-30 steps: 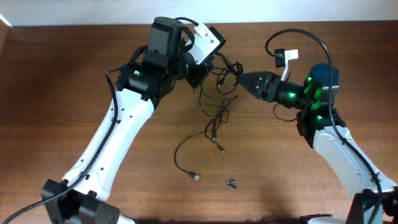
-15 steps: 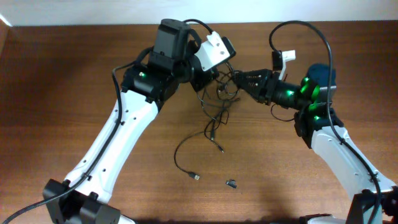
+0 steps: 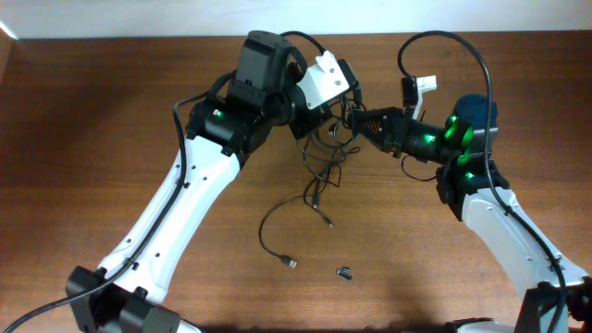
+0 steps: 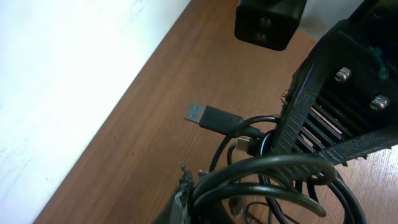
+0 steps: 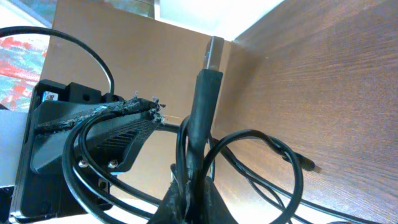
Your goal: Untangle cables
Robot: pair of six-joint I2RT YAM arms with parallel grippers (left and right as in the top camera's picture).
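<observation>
The cables are thin black cords bunched in a tangle [image 3: 336,129] held above the table between my two grippers. My left gripper [image 3: 324,113] is shut on a bundle of loops [image 4: 267,171]. A blue-tipped plug [image 4: 208,116] sticks out beside that bundle. My right gripper [image 3: 357,118] faces it from the right, shut on a cord whose metal-tipped plug [image 5: 213,53] points up between its fingers [image 5: 180,199]. Loose strands [image 3: 319,185] hang down to the table. One long strand curves to a plug [image 3: 290,264] lying near the front.
A tiny dark stubby piece [image 3: 344,273] lies on the wood near the front, right of the loose plug. The thick black arm cable [image 3: 453,46] arcs over the right arm. The table's back edge meets a white wall [image 4: 62,81].
My right gripper shut on a cord. The left arm shifted slightly right and toward the front, so the two grippers now sit close together.
</observation>
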